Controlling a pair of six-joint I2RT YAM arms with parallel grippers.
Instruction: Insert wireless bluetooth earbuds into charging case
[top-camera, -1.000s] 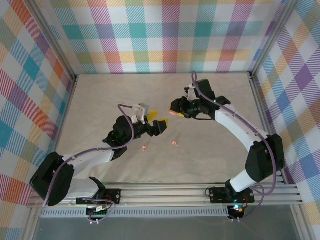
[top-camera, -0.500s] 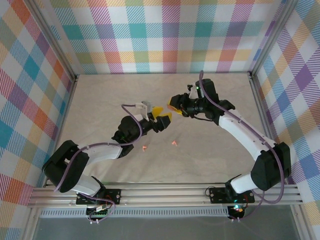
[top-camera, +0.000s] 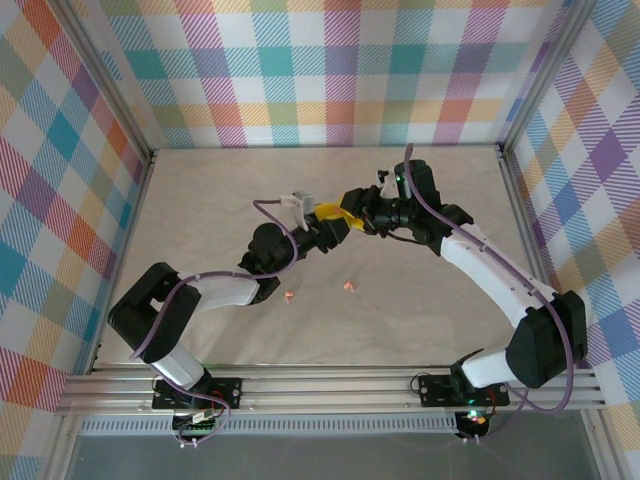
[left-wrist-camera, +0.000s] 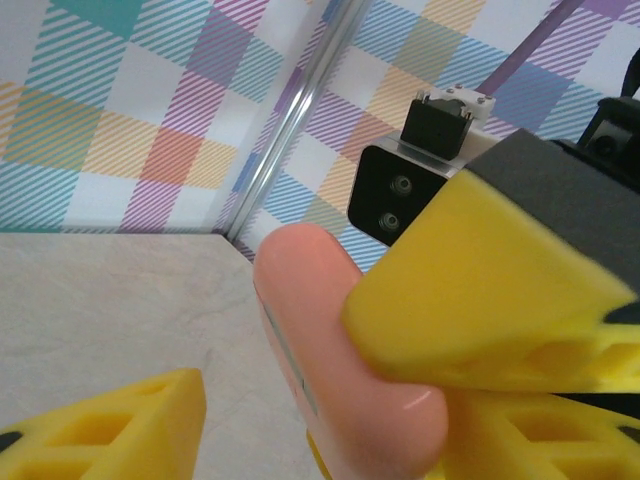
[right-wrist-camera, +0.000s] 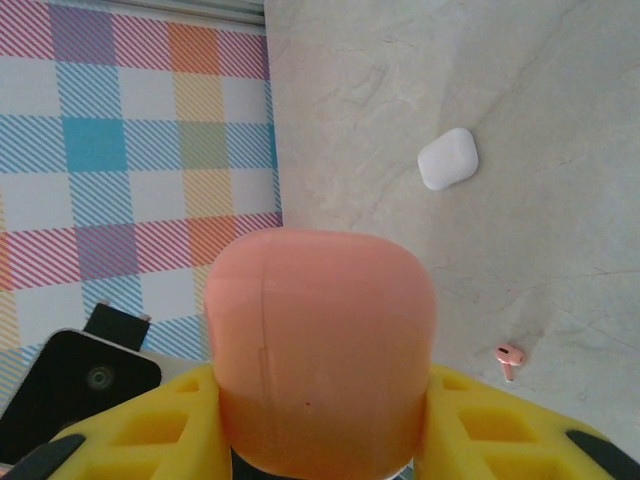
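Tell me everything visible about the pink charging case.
The pink charging case is a smooth, glossy salmon-pink plastic pebble with rounded corners and a thin seam across one face; it looks closed. It is held off the table, clamped on both sides by the yellow fingers of the right pincer. One yellow finger of the left pincer sits beside it, with a gap between them.
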